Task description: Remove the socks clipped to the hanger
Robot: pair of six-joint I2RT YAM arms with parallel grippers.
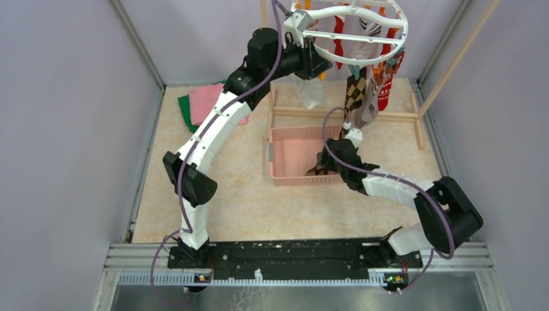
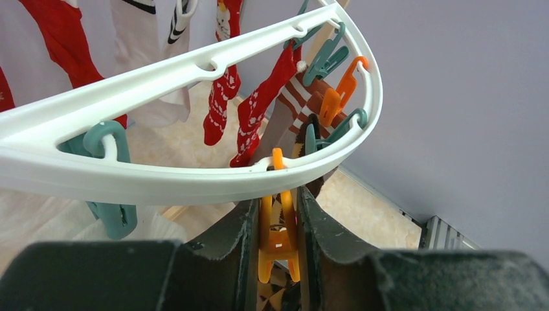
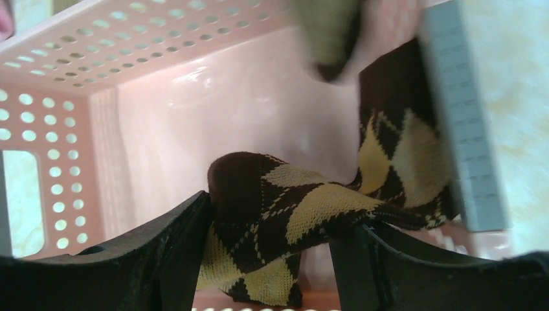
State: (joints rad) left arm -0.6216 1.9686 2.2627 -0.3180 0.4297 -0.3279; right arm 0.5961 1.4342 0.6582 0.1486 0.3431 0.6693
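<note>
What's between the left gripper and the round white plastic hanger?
An orange plastic clip, hanging from the hanger, inside the left gripper; left wrist view.

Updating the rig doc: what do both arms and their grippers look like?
Left arm and right arm: white shell links, bulky black joint housings, black base mounts. A purple cable runs loosely along each arm from the base. Left gripper and right gripper: two dark, matte, flat-sided fingers tapering towards the tips. No markings legible.
</note>
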